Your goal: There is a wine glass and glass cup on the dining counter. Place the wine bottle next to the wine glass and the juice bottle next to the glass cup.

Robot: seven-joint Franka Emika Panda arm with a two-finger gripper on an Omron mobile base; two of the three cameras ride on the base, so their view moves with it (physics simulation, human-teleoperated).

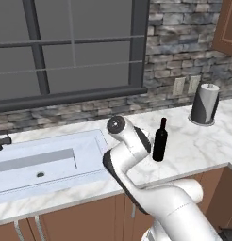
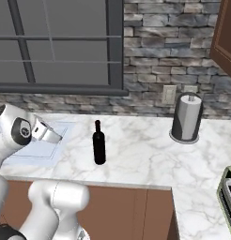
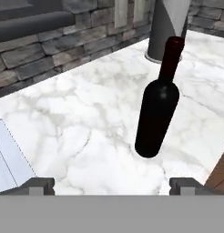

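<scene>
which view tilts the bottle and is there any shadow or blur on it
Hand view: wine bottle leans, the camera being rolled; its edges look soft, with a faint sheen. Left base view: bottle upright, faint shadow at its foot. Right base view: upright too, crisp.

We see a black wine bottle (image 1: pixel 160 141) (image 2: pixel 99 144) (image 3: pixel 158 105) with a dark red top. It's on a white marble counter (image 1: pixel 198 141) (image 2: pixel 145 154) (image 3: pixel 86 118) with grey veins over brown wood fronts. We note a pale bluish-white sink (image 1: pixel 47 160), a grey and white paper towel roll (image 1: pixel 204 104) (image 2: pixel 187 117), a grey-brown stone wall (image 1: pixel 184 56) and a dark grey window frame (image 1: pixel 136 47).
</scene>
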